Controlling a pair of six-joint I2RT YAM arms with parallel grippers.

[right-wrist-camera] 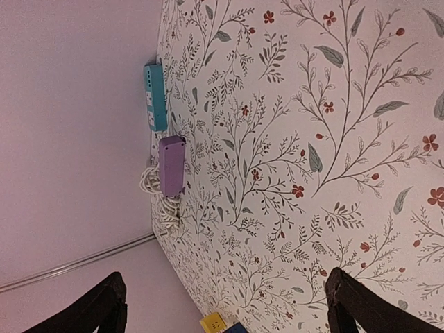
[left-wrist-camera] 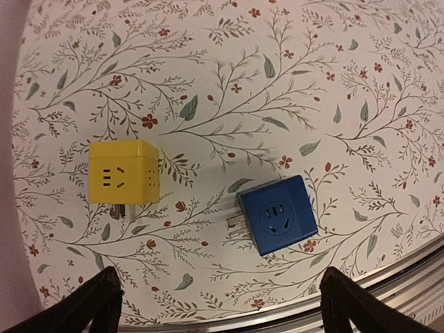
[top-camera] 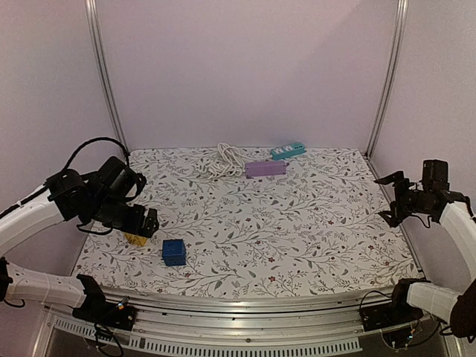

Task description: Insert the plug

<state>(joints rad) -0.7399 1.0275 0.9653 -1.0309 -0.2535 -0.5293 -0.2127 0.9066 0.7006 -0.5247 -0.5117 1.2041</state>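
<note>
Left wrist view is showing the blue cube plug (left-wrist-camera: pixel 277 215) lying on the floral table (left-wrist-camera: pixel 277 69), prongs pointing left, close to the near rail (left-wrist-camera: pixel 409 277), with the yellow cube plug (left-wrist-camera: pixel 123 172) near it, not touching. Nothing is being inserted yet; the whole task is looking undone. Purple power strip (top-camera: pixel 265 169) and teal power strip (top-camera: pixel 288 151) are sitting at the far edge, well apart from the cubes. Left gripper (left-wrist-camera: pixel 222 298) is hovering above the cubes and right gripper (right-wrist-camera: pixel 229 302) is hanging at the table's right side, both spread wide and holding nothing. Mid-table is leaving open room; left wall (top-camera: pixel 44 89) is crowding the cubes.
</note>
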